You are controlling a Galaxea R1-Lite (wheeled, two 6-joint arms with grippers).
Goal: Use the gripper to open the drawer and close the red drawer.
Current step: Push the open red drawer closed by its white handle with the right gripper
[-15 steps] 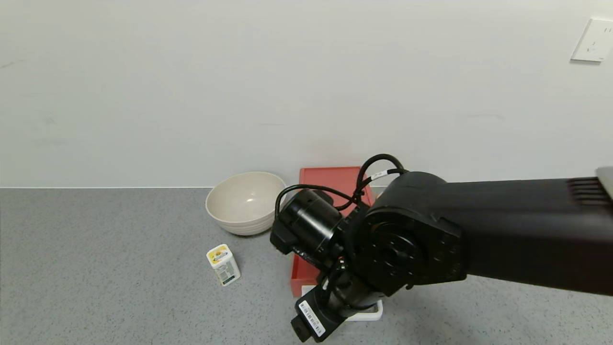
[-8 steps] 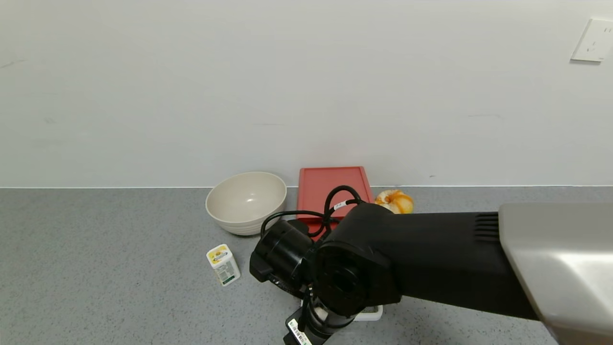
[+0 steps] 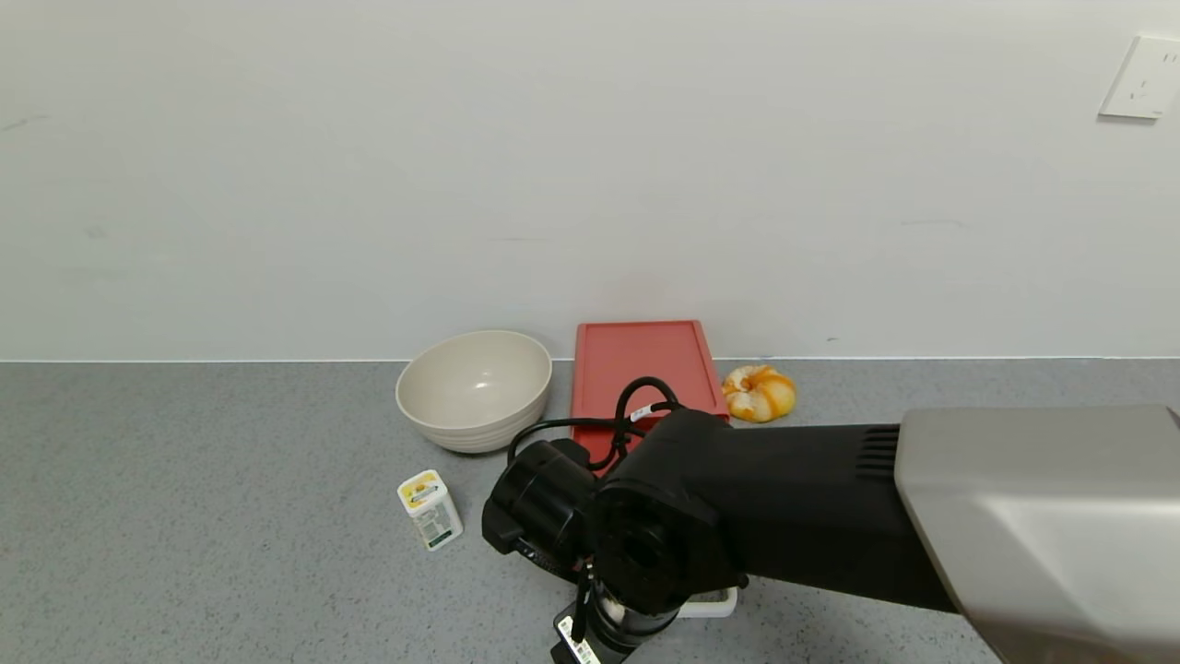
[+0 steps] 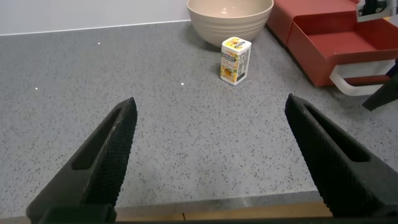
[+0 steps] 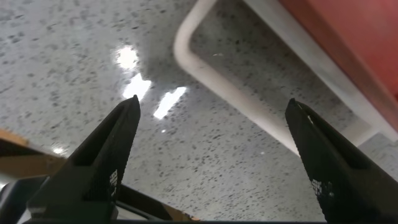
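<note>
The salmon-red drawer unit (image 3: 641, 369) lies against the wall, right of the bowl. In the left wrist view its tray (image 4: 348, 53) stands pulled out, with the white loop handle (image 4: 360, 78) at the front. My right arm covers most of the tray in the head view; only a corner of the handle (image 3: 714, 604) shows. My right gripper (image 5: 211, 106) is open and empty. It hangs just above the counter beside the handle (image 5: 252, 107), which lies past the fingertips, not between them. My left gripper (image 4: 211, 106) is open and empty, high over the counter's front edge.
A cream bowl (image 3: 473, 387) stands left of the drawer unit. A small yellow-and-white carton (image 3: 430, 509) stands in front of the bowl. An orange round item (image 3: 758, 392) lies right of the unit by the wall. The grey counter's front edge (image 4: 205, 208) is well below my left gripper.
My right arm has swung lower and toward the left, uncovering the drawer unit's top and the orange item. The white handle has stayed in the same place.
</note>
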